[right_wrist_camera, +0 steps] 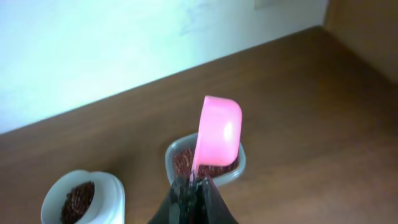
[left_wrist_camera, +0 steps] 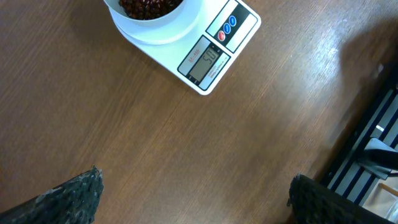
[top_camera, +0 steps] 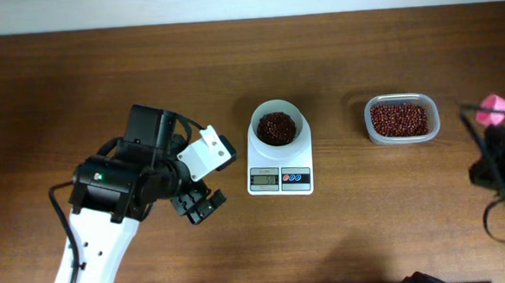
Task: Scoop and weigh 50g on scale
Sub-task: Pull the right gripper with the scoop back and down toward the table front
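One wide, one clamped
Overhead: the scale [top_camera: 278,157] stands mid-table with beans [top_camera: 276,127] in its bowl [top_camera: 255,124], a clear tub [top_camera: 401,119] of more to its right; left wrist: left gripper [left_wrist_camera: 196,196] splayed wide, empty, near the scale; right wrist: right gripper [right_wrist_camera: 191,186] clamped tight on the pink spoon [right_wrist_camera: 219,134] handle.

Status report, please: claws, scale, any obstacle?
Left claw open, empty, beside scale. Right claw shut on pink spoon, near tub. Beans in scale bowl. No obstacle seen.
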`<control>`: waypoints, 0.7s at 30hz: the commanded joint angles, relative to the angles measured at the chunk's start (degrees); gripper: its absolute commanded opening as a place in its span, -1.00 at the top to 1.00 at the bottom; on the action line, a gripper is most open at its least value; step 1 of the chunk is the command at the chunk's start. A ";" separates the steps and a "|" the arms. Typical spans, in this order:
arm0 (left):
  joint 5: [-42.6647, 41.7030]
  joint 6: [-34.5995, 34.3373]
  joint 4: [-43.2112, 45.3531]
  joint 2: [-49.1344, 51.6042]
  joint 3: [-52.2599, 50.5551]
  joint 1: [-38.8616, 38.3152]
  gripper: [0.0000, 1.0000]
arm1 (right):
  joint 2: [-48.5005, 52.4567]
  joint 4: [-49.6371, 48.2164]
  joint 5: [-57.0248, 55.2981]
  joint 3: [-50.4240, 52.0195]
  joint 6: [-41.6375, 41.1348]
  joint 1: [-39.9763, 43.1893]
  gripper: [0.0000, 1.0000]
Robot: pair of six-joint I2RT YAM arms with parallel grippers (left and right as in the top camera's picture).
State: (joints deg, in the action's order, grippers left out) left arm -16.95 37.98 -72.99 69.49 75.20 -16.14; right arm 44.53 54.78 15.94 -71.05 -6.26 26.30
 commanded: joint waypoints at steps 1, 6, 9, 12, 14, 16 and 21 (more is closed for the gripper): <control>-0.20 0.90 0.04 -0.09 -0.17 0.28 -0.98 | -1.75 4.98 -0.09 -0.55 -0.46 1.53 0.92; -0.20 0.90 0.04 -0.09 -0.17 0.28 -0.98 | -1.70 14.64 0.37 -0.52 -4.28 1.51 0.92; -0.20 0.90 0.04 -0.09 -0.17 0.28 -0.98 | -1.70 17.38 0.90 -0.42 -7.98 1.51 0.92; -0.20 0.90 0.04 -0.09 -0.17 0.28 -0.98 | -1.70 18.80 3.10 -0.26 -7.98 1.51 0.92; -0.20 0.90 0.04 -0.09 -0.17 0.28 -0.98 | -1.70 21.38 3.15 0.07 -7.98 1.51 0.92; -0.20 0.90 0.04 -0.09 -0.17 0.28 -0.98 | -1.70 21.92 3.02 2.10 -7.96 1.51 0.92; -0.20 0.90 0.04 -0.09 -0.17 0.28 -0.98 | -1.70 20.87 3.52 13.07 -8.00 1.51 0.92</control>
State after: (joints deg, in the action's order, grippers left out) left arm -16.95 37.98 -73.03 69.49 75.20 -16.14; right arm 42.92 76.38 18.35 -62.72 -13.61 27.42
